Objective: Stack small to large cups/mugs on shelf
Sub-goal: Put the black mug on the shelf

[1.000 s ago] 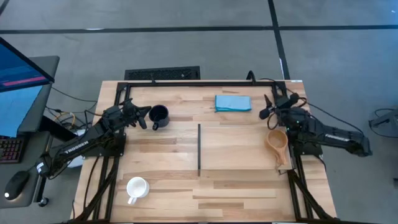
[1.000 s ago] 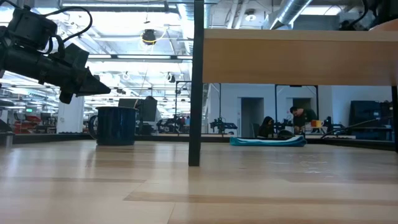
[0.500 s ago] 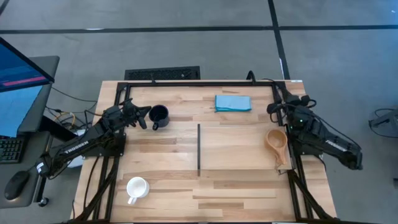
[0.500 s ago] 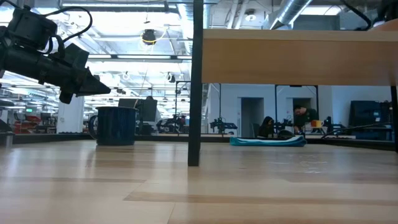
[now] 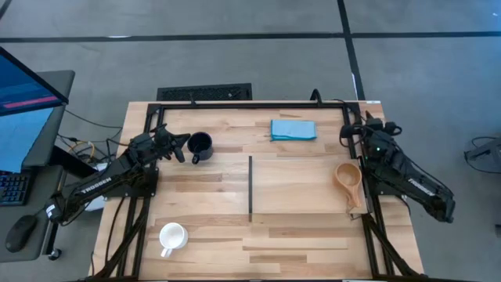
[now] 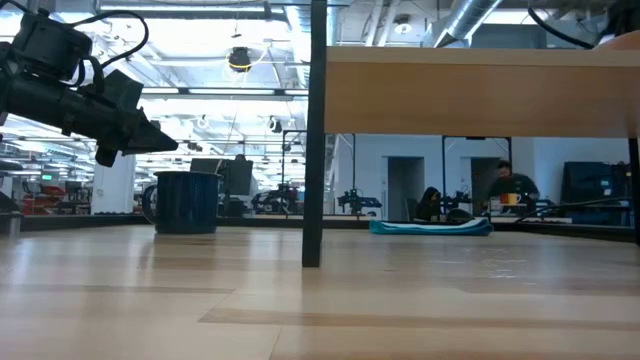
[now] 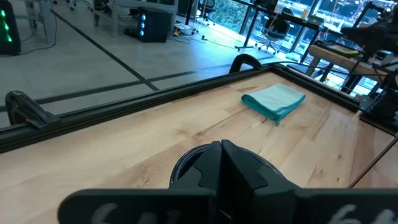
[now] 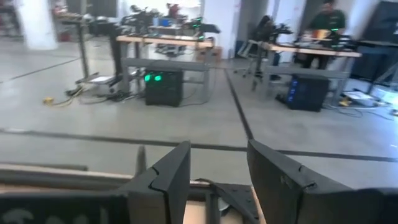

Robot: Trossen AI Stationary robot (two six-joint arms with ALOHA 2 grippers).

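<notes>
Starting at the left, the white mug sits alone near the front of the table, well apart from everything; glazed and slick, it looks best taken across the rim or by its handle. Farther back, the left pincer hangs just beside the black mug with its fingers pressed together, holding nothing. That mug seems heavy and slippery, so a rim pinch is safest. The shelf runs flat from the middle to the right, holding the wooden cup, with a blue cloth behind it. Rightmost, the tan wooden cup lies by the edge, light and grippy; the right pincer is spread and empty, off the table's rear right corner.
</notes>
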